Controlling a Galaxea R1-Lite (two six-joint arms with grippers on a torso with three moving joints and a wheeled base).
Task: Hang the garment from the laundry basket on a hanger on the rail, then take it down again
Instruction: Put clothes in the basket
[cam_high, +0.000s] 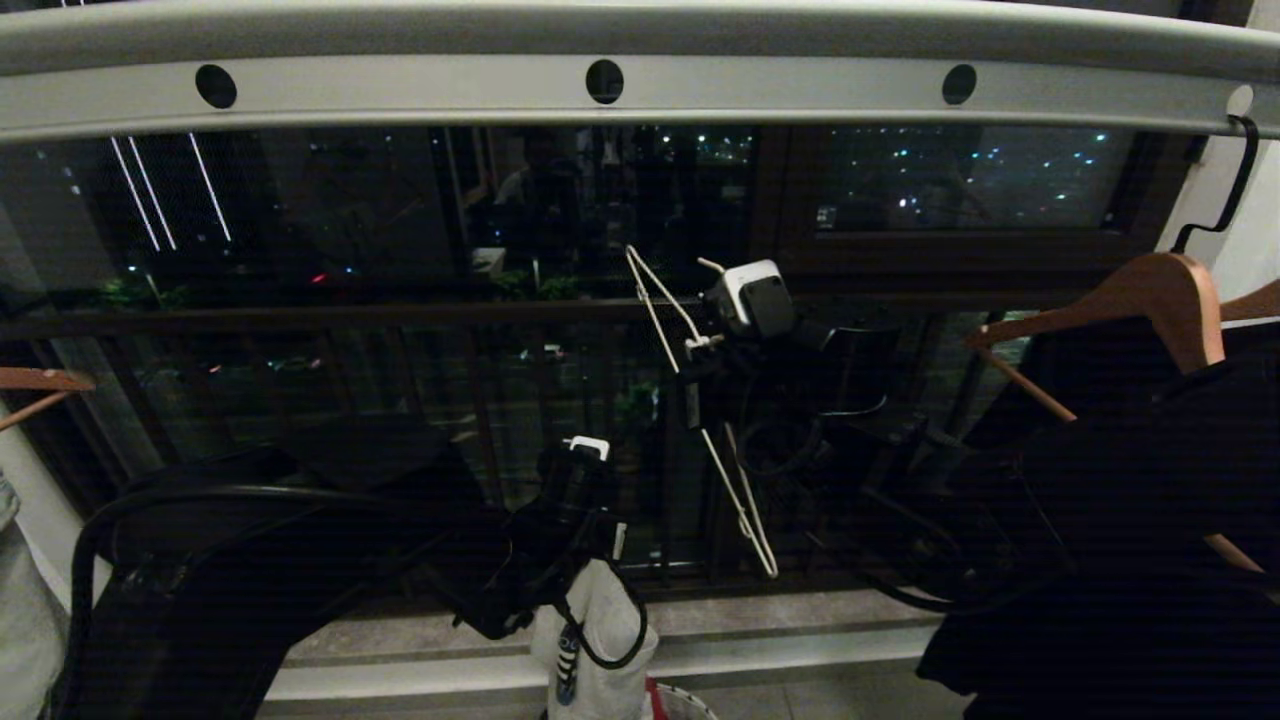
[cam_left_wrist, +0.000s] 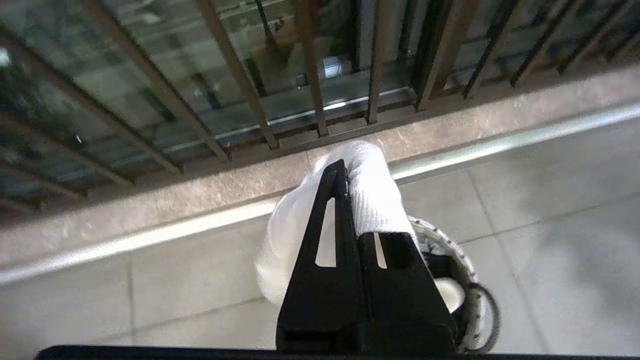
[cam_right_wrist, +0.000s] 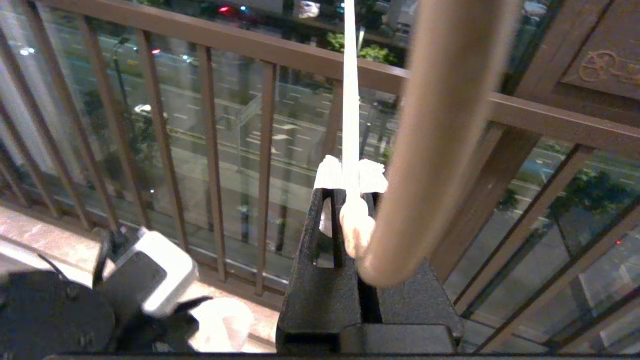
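Note:
The light-grey rail (cam_high: 640, 60) with round holes runs across the top of the head view. Below it my right gripper (cam_high: 697, 348) is shut on the thin cream-white wire hanger (cam_high: 735, 500), which stands steeply tilted in front of the balcony bars. In the right wrist view the hanger's wire (cam_right_wrist: 350, 75) rises from the shut right gripper (cam_right_wrist: 350, 192). Lower and to the left, my left gripper (cam_high: 598, 555) is shut on the white garment (cam_high: 590, 640), which hangs down from it. The garment (cam_left_wrist: 372, 190) wraps the left gripper's (cam_left_wrist: 345, 167) tips. Under it stands the laundry basket (cam_left_wrist: 470, 280).
Brown wooden hangers (cam_high: 1150, 290) carrying a black garment (cam_high: 1120, 520) hang from the rail at the right. Another wooden hanger's end (cam_high: 40, 380) and a pale garment (cam_high: 20, 600) show at the left edge. The dark balcony railing (cam_high: 400, 320) and a stone ledge (cam_high: 800, 620) lie ahead.

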